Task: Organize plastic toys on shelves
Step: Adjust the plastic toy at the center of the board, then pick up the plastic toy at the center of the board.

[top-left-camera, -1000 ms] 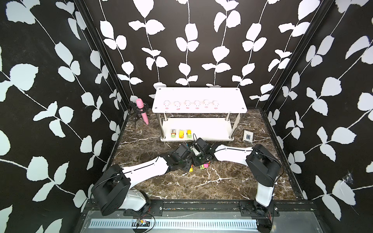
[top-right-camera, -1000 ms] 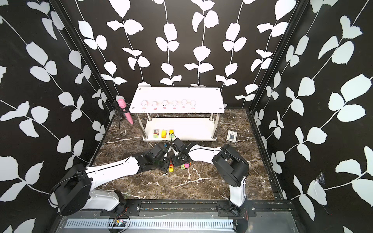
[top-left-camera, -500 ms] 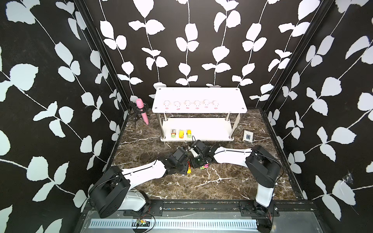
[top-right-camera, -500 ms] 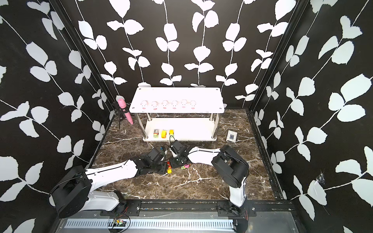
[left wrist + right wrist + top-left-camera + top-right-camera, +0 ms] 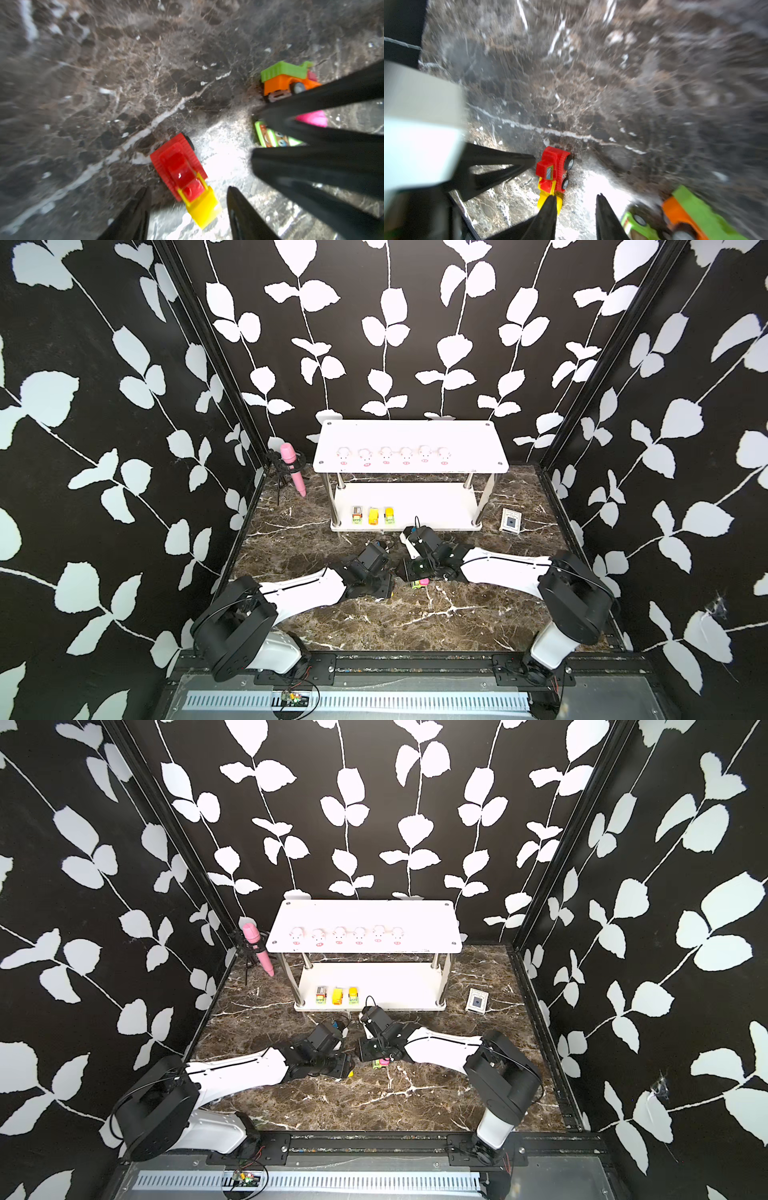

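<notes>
On the far left a pink microphone (image 5: 293, 466) is standing by the wall. It is not one of our toys, so we are leaving it alone.

Next come the shelves (image 5: 411, 435). Six pigs (image 5: 385, 455) are sitting in a row on the top board. Three cars (image 5: 373, 516) are parked side by side at the left end of the bottom board. We think we are keeping pigs up high and things with wheels down low.

Three more toys are waiting on the floor (image 5: 415, 622) in front of the shelves. Our left gripper (image 5: 188, 193) is hanging low over the floor with its fingers wide apart. The red digger (image 5: 180, 172) is lying between them, yellow scoop first, but nothing is squeezing it.

Our right gripper (image 5: 576, 196) is hanging just beside it. Its fingers are a little apart and holding nothing. One fingertip is sitting right by the yellow scoop.

The green car (image 5: 637, 226) and the orange truck (image 5: 284, 81) are lying close by that gripper. Both grippers are crowding one small spot, so we think they could bump.

On the far right a card box (image 5: 510, 521) is lying on the floor, and we are leaving it there.
</notes>
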`<state>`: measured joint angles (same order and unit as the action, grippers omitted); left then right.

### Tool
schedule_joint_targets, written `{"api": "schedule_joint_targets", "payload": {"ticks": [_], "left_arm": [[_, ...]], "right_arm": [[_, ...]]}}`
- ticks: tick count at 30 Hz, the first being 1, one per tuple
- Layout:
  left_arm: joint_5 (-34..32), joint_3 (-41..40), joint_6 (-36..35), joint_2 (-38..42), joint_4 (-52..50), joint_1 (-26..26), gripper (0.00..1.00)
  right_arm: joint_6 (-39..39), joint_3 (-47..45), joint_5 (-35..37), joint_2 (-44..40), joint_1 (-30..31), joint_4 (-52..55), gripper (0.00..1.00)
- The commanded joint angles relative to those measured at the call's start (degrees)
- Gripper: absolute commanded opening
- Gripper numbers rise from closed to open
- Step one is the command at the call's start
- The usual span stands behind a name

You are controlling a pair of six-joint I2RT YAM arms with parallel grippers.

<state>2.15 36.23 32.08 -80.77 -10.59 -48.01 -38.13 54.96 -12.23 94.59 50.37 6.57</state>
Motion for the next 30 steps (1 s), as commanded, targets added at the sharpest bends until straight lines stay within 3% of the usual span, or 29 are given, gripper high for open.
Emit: {"api": "schedule_joint_targets", "payload": {"ticks": [1, 7, 11, 16, 19, 30], "left_arm": [[1.29, 1.31, 0.36, -2.23, 1.78, -0.02, 0.52], [-0.19, 3.87, -1.08, -5.59, -0.71, -0.42, 0.4], [-1.33, 5.35, -2.79, -6.21, -3.01, -0.93, 0.37], [-3.32, 7.64, -4.55, -8.48, -5.82, -1.87, 0.46], [-4.81, 8.69, -4.82, -9.95, -6.89, -2.43, 0.46], [-6.34, 10.43, -4.56, -8.81, -8.7, -4.42, 0.2]], "right_arm": [[-0.4, -2.49, 2.68, -2.41, -0.77, -1.24, 0.36], [-0.54, -5.9, 6.16, -9.98, -1.72, -1.07, 0.38], [-1.4, -9.83, 9.7, -15.41, -2.87, -1.73, 0.39], [-1.38, -12.44, 10.38, -19.15, -4.51, -0.82, 0.41], [-1.41, -13.53, 10.39, -20.37, -4.97, -0.65, 0.42], [-1.36, -15.41, 10.5, -22.57, -5.81, -0.5, 0.42]]}}
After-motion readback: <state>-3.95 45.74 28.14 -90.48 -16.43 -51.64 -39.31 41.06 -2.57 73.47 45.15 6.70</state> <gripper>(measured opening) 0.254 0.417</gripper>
